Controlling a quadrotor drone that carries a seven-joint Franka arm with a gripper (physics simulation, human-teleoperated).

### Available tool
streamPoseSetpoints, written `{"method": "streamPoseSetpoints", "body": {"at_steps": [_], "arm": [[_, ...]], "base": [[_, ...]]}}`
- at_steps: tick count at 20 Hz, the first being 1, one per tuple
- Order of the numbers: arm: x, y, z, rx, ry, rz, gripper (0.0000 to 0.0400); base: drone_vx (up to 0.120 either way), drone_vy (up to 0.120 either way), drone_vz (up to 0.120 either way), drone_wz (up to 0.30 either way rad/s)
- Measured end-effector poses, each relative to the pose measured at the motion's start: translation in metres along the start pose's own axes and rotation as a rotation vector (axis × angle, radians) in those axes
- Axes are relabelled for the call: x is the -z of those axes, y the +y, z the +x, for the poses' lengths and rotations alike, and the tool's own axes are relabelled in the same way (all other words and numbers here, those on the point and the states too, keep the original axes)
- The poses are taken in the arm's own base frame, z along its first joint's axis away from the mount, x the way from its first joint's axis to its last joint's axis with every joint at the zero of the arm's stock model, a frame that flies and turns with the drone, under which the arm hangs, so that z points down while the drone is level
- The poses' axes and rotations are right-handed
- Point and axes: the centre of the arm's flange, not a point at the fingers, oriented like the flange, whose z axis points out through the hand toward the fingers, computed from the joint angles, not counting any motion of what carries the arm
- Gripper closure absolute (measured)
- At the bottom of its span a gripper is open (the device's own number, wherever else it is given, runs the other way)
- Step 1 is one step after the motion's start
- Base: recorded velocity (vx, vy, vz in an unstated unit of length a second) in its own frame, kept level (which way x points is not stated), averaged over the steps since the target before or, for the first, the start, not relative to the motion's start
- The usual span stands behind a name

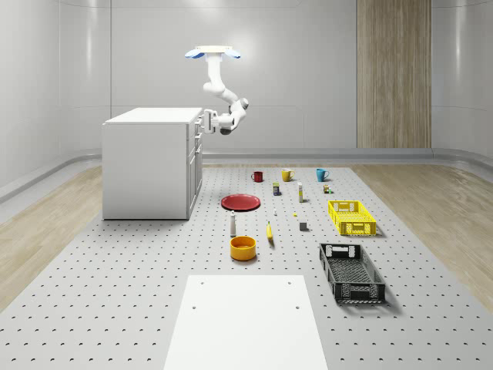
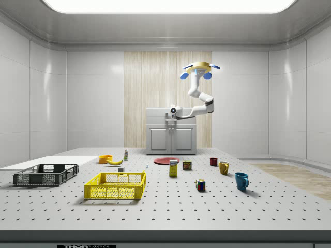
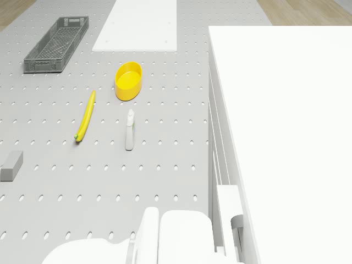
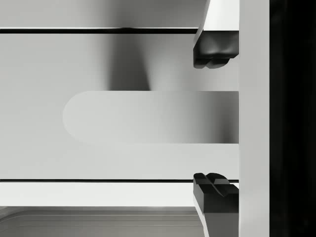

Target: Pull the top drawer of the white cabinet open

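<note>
The cabinet (image 1: 146,162) is white, and so is the robot arm (image 1: 219,89). The fingertips (image 4: 215,49) are black, with a pale grey drawer handle (image 4: 148,117) between them. The table top (image 1: 115,285) is grey with dark holes.

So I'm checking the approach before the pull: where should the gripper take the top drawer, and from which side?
By its handle, a rounded bar standing off the drawer front. Come straight at the front, one fingertip on each side of the bar; the gripper already straddles it, fingers open.
</note>
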Motion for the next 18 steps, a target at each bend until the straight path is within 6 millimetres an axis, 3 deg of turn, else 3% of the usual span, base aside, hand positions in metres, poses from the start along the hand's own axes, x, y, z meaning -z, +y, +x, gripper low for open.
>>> {"method": "streamPoseSetpoints", "body": {"at_steps": [11, 14, 18], "arm": [[0.0000, -0.0017, -0.0017, 0.000, 0.000, 0.000, 0.0088], [0.0000, -0.0017, -0.0017, 0.000, 0.000, 0.000, 0.0194], [0.0000, -0.0018, -0.0018, 0.000, 0.000, 0.000, 0.0254]], "base": [[0.000, 0.000, 0.000, 0.000], [0.000, 0.000, 0.000, 0.000], [0.000, 0.000, 0.000, 0.000]]}}
